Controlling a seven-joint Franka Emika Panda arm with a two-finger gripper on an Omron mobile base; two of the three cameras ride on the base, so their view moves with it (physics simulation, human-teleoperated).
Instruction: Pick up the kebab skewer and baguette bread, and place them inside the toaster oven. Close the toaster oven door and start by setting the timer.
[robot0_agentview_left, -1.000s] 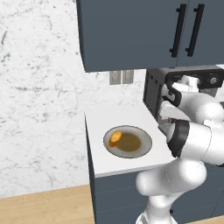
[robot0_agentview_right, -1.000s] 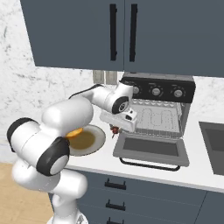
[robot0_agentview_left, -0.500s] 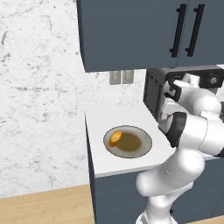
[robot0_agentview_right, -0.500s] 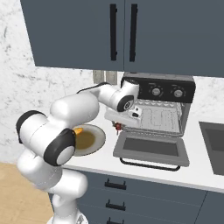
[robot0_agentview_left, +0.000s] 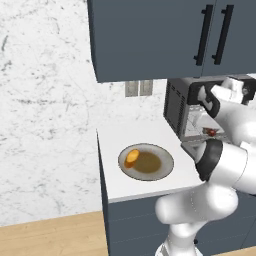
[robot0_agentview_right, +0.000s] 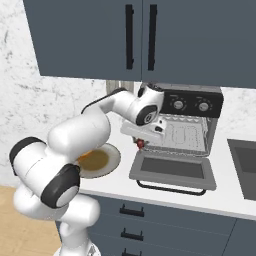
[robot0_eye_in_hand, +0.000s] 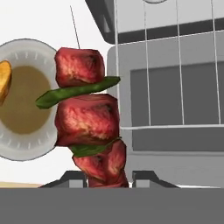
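We hold the kebab skewer (robot0_eye_in_hand: 87, 118) pinched in our fingers (robot0_eye_in_hand: 73, 178), its long axis standing straight out, with the open toaster oven (robot0_agentview_right: 187, 135) rack just ahead.

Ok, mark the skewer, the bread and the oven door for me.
skewer (robot0_eye_in_hand: 87, 118), hand view, middle meat chunk, between the finger tips.
bread (robot0_agentview_left: 132, 157), left base view, middle of the loaf on the plate.
oven door (robot0_agentview_right: 172, 170), right base view, glass window of the dropped-open panel.
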